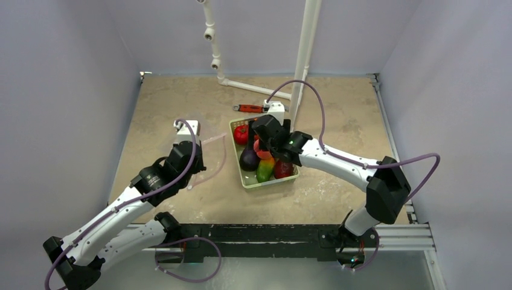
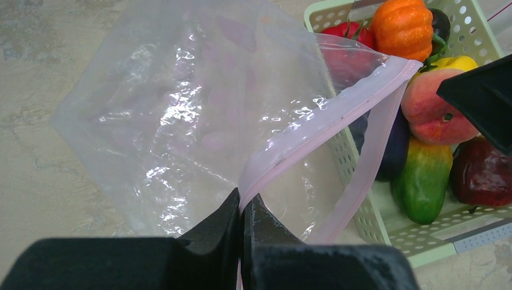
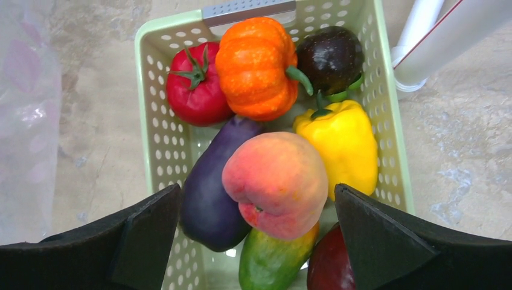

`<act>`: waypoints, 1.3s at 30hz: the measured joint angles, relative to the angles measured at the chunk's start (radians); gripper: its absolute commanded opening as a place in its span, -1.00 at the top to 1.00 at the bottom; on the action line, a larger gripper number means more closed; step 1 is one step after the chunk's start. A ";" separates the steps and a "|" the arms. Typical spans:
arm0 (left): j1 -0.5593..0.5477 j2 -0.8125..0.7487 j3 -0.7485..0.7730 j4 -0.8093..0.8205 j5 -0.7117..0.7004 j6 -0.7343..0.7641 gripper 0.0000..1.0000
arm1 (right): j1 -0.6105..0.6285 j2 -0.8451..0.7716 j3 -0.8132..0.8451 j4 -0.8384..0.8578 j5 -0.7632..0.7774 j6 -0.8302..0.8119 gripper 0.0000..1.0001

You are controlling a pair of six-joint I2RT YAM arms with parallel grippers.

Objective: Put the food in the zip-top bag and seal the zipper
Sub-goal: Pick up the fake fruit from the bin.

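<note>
— Plastic, clear and crinkly: location?
— Zip-top bag (image 2: 181,109), held up over the tan table (image 1: 338,121), just left of the light green basket (image 3: 142,90). Mouth parted, pink zipper (image 2: 329,121) raised toward the basket.
— Left gripper (image 2: 243,208)?
— Clamped tight on the zipper strip (around the middle of one side of the mouth).
— Food (image 1: 249,158)?
— All in the basket: peach (image 3: 275,181) on top, tomato (image 3: 196,90), orange pumpkin (image 3: 256,66), yellow pepper (image 3: 344,145), purple eggplant (image 3: 211,193), green mango (image 3: 272,260), dark red piece (image 3: 329,269) (only partly seen).
— Right gripper (image 3: 255,199)?
— Spread wide just above the peach, one finger on either side, gripping nothing.
— Remainder?
— Red-handled wrench (image 1: 249,108), on the table beyond the basket.
</note>
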 measured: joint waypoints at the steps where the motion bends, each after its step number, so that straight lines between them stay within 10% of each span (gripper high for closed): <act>1: 0.000 0.000 0.000 0.000 0.001 0.002 1.00 | -0.008 0.000 -0.003 0.006 -0.002 -0.004 -0.98; 18: 0.004 0.000 0.000 0.008 0.021 0.004 1.00 | -0.047 0.121 -0.030 0.078 -0.050 -0.039 -0.86; 30: 0.005 0.000 0.000 0.008 0.026 0.004 1.00 | -0.047 0.138 -0.043 0.079 -0.048 -0.029 -0.17; 39: 0.005 0.000 0.000 0.008 0.028 0.004 1.00 | -0.047 0.051 -0.043 0.066 -0.054 -0.027 -0.02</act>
